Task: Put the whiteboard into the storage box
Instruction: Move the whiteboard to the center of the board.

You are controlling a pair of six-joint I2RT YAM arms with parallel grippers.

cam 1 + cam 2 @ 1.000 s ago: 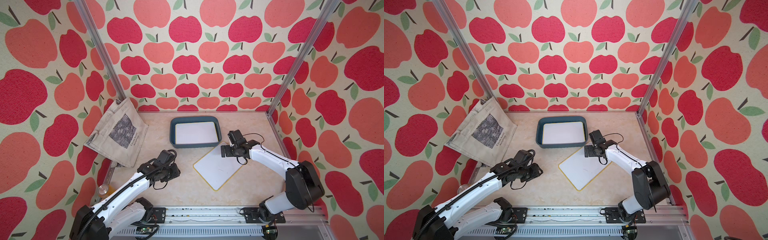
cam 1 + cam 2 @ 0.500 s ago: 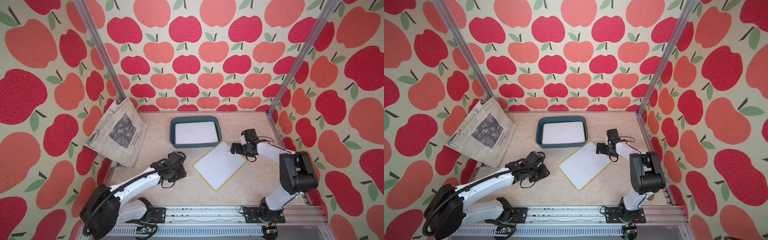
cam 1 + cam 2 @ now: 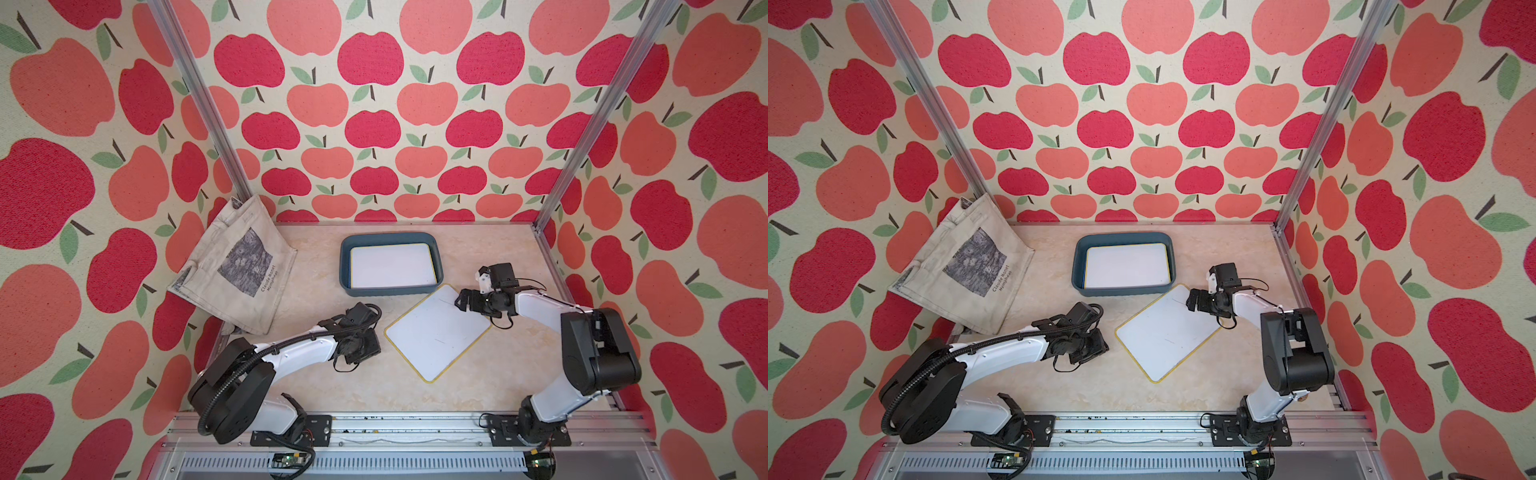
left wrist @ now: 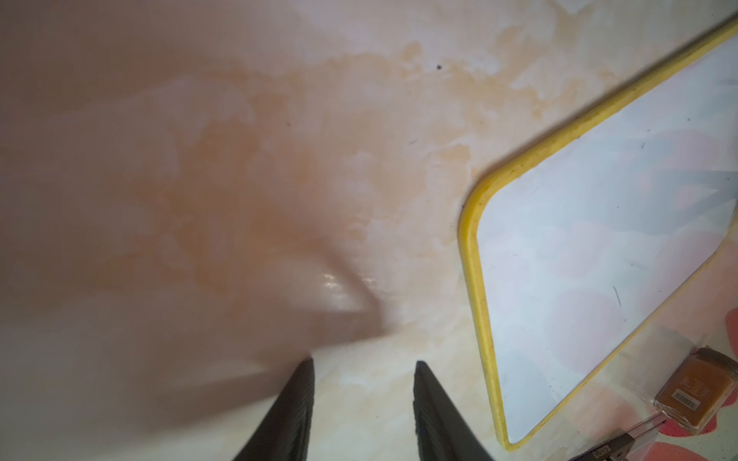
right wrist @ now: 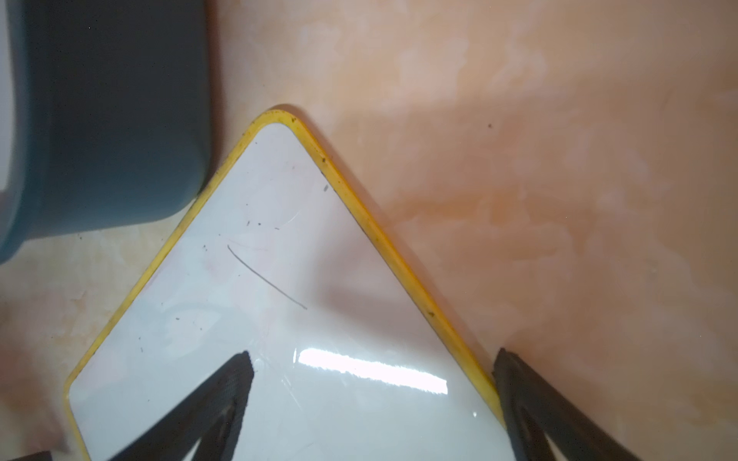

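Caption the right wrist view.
Open right gripper straddles an edge of the yellow-rimmed whiteboard beside the teal storage box.

Left arm is stretched out low, left jaws parted with nothing between them. Right arm is bent at the elbow, right jaws spread wide.

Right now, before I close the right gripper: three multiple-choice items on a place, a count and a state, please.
1. The loose whiteboard lies: A) inside the storage box; B) flat on the table beside it; C) in midair.
2. Whiteboards in view: A) one; B) two; C) three.
3. The right gripper is: A) open, astride the board's yellow edge; B) shut on the board; C) shut, empty.
B: it rests by the box's corner. B: a second whiteboard fills the box. A: its fingers stand apart, one over the board.
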